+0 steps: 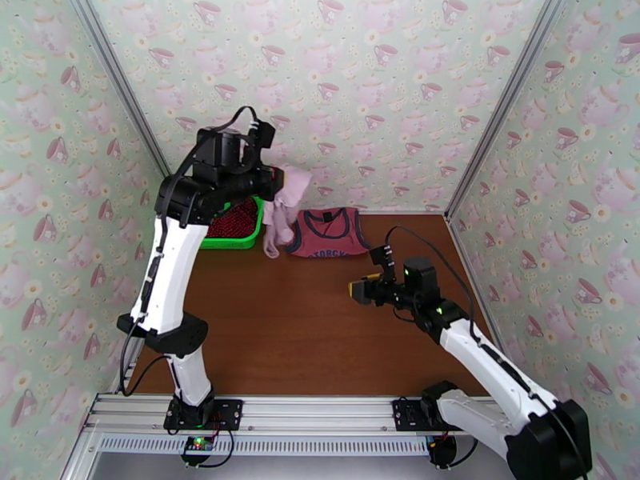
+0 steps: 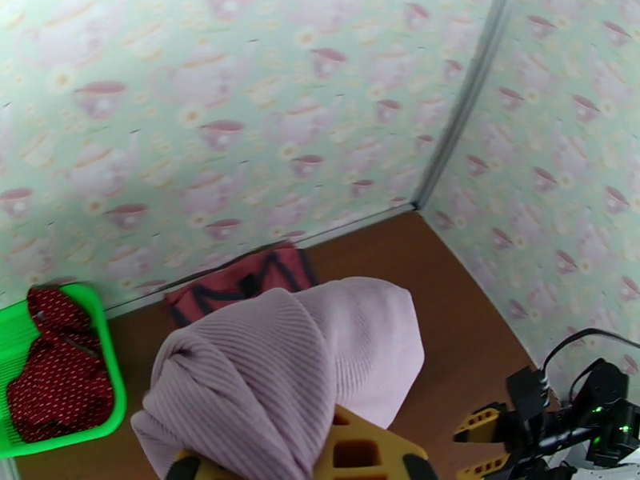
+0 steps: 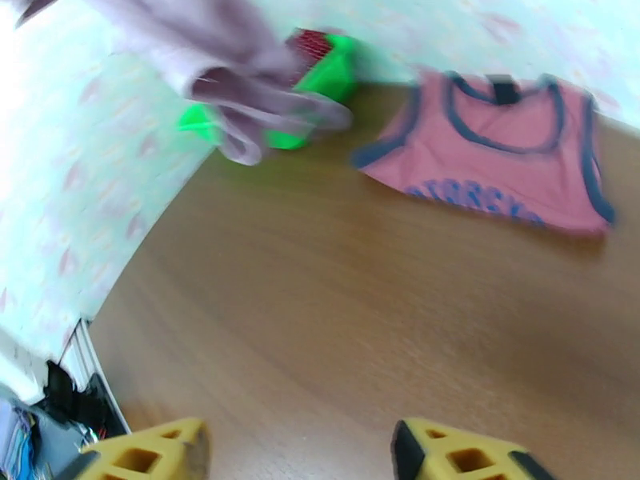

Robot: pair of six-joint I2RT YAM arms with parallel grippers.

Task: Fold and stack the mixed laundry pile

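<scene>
My left gripper (image 1: 276, 184) hangs raised near the back wall, shut on the pale mauve-pink garment (image 1: 284, 208), which dangles from it; the same ribbed pink cloth (image 2: 288, 370) bunches over its yellow fingers (image 2: 360, 454). The dusty-red tank top (image 1: 328, 232) lies flat at the back centre, also seen as a tank top (image 3: 500, 158) with dark trim and chest text. The dark-red dotted cloth (image 2: 56, 370) sits in the green basket (image 1: 240, 238). My right gripper (image 1: 358, 291) hovers over the table, open and holding nothing, its yellow fingers (image 3: 148, 458) spread wide.
The green mesh basket (image 2: 112, 378) stands at the back left against the wall. Patterned walls enclose the table on three sides. Bare brown tabletop (image 1: 304, 330) stretches between the arms and the garments.
</scene>
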